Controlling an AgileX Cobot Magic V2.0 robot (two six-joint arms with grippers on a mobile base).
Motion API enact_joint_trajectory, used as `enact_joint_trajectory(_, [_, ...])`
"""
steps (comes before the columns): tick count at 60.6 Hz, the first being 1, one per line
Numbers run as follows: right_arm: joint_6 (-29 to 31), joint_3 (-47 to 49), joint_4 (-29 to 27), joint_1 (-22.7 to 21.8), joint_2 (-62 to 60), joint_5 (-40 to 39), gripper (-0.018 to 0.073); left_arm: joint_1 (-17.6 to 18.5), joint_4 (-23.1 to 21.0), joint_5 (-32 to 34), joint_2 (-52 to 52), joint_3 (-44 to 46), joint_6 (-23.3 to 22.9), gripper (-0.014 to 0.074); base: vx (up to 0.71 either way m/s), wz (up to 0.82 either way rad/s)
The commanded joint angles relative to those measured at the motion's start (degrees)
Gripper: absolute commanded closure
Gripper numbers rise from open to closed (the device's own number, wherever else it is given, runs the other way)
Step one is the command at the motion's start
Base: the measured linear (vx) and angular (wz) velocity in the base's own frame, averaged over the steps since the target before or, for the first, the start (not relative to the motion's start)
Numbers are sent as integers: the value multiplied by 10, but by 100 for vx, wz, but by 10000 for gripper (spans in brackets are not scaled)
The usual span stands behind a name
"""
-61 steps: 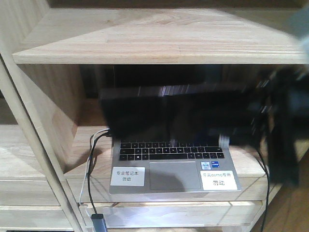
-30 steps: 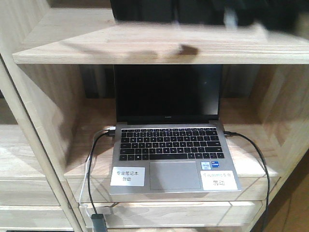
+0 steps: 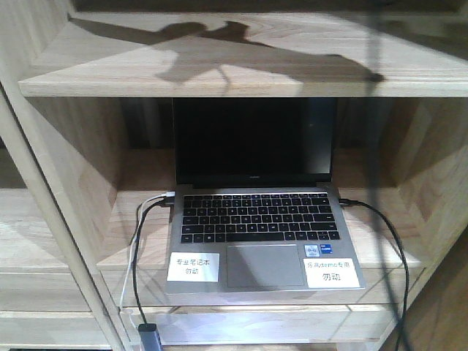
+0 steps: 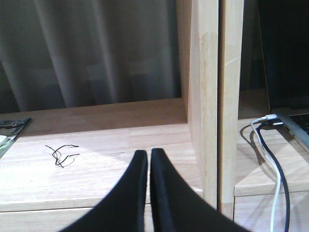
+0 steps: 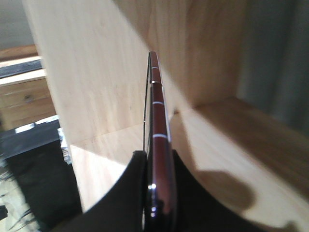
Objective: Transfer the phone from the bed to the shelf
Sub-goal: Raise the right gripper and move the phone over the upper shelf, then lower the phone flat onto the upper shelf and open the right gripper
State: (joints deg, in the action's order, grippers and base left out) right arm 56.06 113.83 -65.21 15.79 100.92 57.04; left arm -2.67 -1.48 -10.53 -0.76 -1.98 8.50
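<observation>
From the front, neither arm shows, only a shadow across the shelf plank at the top of the frame. Lower centre, the open laptop carries two white stickers; the left reads 专业笔记本 勿动, the right ends in 勿动. In the left wrist view, the left claw sits pressed shut, empty, bottom centre. In the right wrist view, the right claw pinches the phone edge-on, held over a shelf board.

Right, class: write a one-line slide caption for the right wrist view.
Right gripper holds slim pinkish-rimmed phone edge-on above light wooden shelf.
</observation>
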Motion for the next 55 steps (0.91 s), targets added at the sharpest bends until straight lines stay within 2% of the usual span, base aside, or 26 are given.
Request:
enact_joint_trajectory(1, [5, 46, -42, 20, 8, -39, 561, -1, -5, 41, -8, 13, -3, 595, 0, 0])
enact_joint_trajectory(10, [4, 66, -42, 42, 51, -78, 561, -1, -5, 41, -8, 13, -3, 595, 0, 0])
enact_joint_trajectory(41, [3, 65, -38, 40, 111, -126, 556, -1, -5, 41, -8, 13, -3, 595, 0, 0])
enact_joint_trajectory(50, [3, 65, -14, 40, 111, -136, 505, -1, -5, 41, -8, 13, -3, 595, 0, 0])
enact_joint_trajectory(55, [3, 65, -7, 40, 111, -138, 444, -1, -5, 41, -8, 13, -3, 595, 0, 0])
